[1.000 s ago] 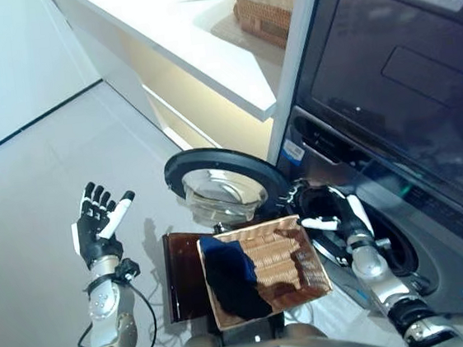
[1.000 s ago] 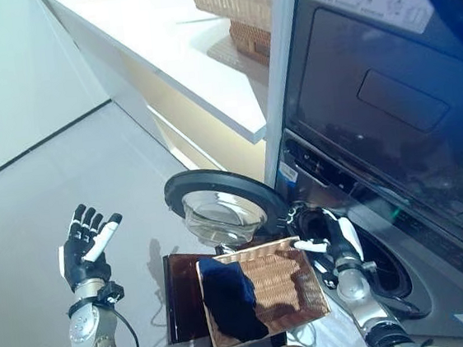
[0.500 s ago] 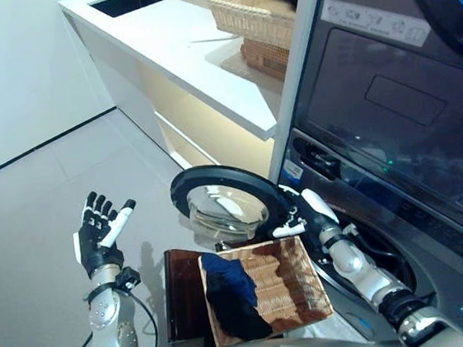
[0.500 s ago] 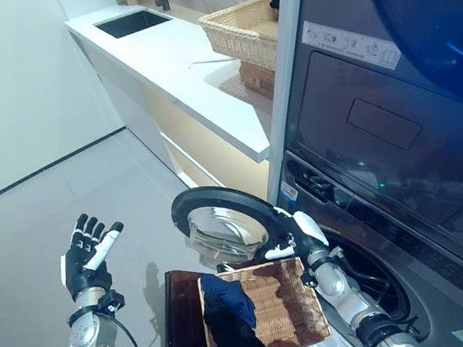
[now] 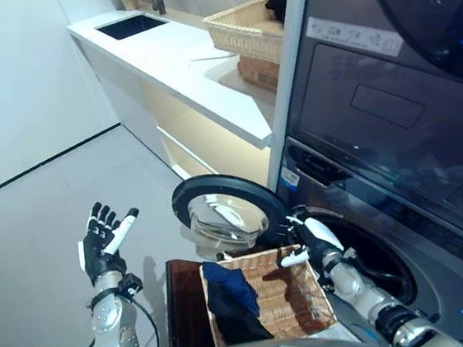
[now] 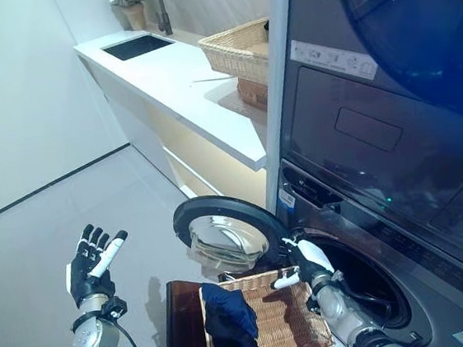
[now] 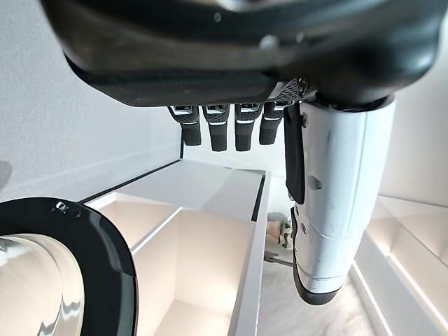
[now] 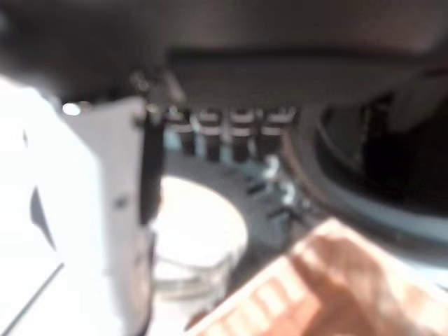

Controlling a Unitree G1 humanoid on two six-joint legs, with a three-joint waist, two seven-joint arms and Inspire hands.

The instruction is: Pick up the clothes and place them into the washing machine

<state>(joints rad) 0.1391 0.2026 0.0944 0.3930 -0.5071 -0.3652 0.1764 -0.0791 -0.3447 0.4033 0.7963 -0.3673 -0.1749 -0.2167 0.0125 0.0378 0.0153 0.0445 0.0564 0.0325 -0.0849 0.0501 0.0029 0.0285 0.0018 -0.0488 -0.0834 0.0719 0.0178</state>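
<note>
The dark blue clothes (image 5: 231, 299) lie bunched in the left half of the wicker basket (image 5: 298, 299) at the lower centre of the frame, the basket sitting on a dark brown stand (image 5: 185, 307). Neither hand holds them. The right hand (image 5: 309, 240) hovers at the basket's upper right corner, between it and the drum opening (image 5: 372, 262) of the washing machine (image 5: 378, 150) — fingers straight and apart, nothing in them. The left hand (image 5: 103, 241) is raised at the lower left, well apart from the basket, palm up and fingers spread, idle.

The step in hand looks like the reach for the garment. To do it well, the right hand should cross the basket leftward and come down over the middle of the bundle, not its edge — loose cloth tends to trail and snag on the weave if pinched by a corner. The round door (image 5: 223, 212) stands open just above the basket, so the lift wants to stay low and swing right, under the door's rim and into the drum.
</note>
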